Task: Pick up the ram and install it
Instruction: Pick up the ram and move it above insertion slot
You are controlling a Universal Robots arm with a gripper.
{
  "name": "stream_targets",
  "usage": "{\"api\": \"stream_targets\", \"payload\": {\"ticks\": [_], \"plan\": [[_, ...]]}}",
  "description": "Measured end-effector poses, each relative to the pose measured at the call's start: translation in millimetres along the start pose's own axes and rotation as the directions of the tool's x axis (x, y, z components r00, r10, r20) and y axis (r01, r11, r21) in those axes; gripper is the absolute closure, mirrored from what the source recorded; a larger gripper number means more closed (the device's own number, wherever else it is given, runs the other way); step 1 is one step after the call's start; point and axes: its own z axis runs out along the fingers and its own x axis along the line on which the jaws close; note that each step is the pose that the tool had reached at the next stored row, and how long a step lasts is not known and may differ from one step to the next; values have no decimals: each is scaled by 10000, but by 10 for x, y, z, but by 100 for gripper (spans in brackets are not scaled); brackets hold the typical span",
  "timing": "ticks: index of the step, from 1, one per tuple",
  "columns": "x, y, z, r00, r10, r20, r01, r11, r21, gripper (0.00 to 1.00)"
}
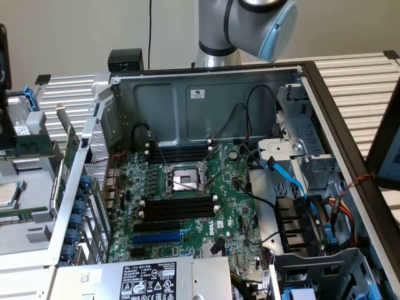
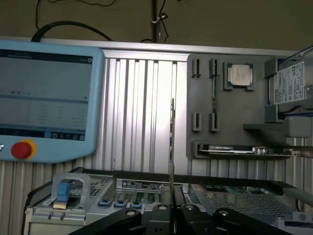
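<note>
Gripper (image 2: 172, 201) pinching ram (image 2: 172, 142) edge-on | slatted table (image 2: 132, 107) behind | tan wall (image 2: 230, 22) beyond

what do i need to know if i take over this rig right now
Gripper: shut on the ram, which stands edge-on and upright between the fingers.
Where things are: the ram is held in the air, off the motherboard. The open computer case lies ahead of the wrist view. The black memory slots look empty.
Done: the ram is picked up.
Left: the ram is not in any slot yet, so the install is not done.
</note>
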Motion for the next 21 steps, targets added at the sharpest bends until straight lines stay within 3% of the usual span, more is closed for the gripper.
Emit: {"api": "stream_targets", "payload": {"ticks": [4, 12, 21], "plan": [[6, -183, -9, 10000, 1, -3, -1, 10000, -36, 87], [16, -520, -26, 10000, 5, -2, -5, 9997, -224, 87], [27, -892, -44, 10000, 4, -5, -4, 9998, -194, 87]]}}
